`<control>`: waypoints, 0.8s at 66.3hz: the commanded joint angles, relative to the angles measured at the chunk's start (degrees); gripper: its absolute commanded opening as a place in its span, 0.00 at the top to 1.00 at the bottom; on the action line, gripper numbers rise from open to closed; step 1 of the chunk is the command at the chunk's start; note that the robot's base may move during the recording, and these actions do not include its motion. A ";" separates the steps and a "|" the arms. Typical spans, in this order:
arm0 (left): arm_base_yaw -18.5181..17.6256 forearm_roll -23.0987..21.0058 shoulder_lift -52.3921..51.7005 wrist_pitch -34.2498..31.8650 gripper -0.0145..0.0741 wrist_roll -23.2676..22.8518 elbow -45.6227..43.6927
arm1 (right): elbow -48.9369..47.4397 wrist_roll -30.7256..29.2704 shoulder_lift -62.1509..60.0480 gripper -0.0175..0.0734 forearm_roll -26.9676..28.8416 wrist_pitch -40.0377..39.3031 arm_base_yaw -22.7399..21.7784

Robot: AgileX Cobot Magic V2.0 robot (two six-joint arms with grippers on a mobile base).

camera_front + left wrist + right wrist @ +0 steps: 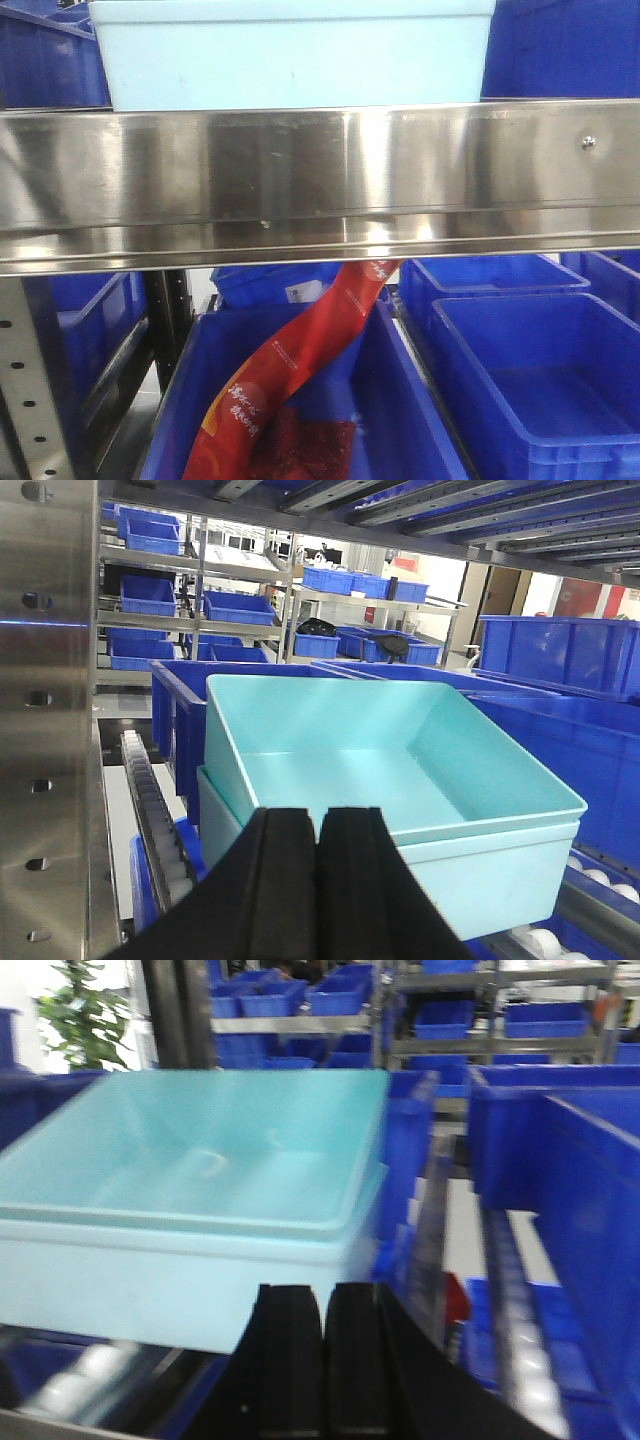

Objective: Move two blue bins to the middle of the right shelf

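Note:
The two blue bins (290, 55), pale cyan, sit nested one in the other on the right shelf middle (320, 170), above its shiny steel front rail. In the left wrist view the inner bin (380, 750) rests slightly skewed in the outer bin (500, 870). My left gripper (320, 815) is shut and holds nothing, just in front of their near wall. In the right wrist view the nested bins (200, 1150) lie to the left, and my right gripper (324, 1290) is shut and holds nothing, near their front right corner. I cannot tell whether either gripper touches the bins.
Dark blue bins (540, 380) fill the tier below, one holding a red bag (290, 370). More dark blue bins (590, 750) flank the pale pair on the same tier. A perforated upright (45, 730) stands at the left beside roller tracks (150, 810).

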 commanded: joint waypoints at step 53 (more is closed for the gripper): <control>-0.21 0.28 -0.39 -1.04 0.96 0.07 0.00 | 33.68 -14.62 -36.23 0.99 8.62 -0.46 -17.09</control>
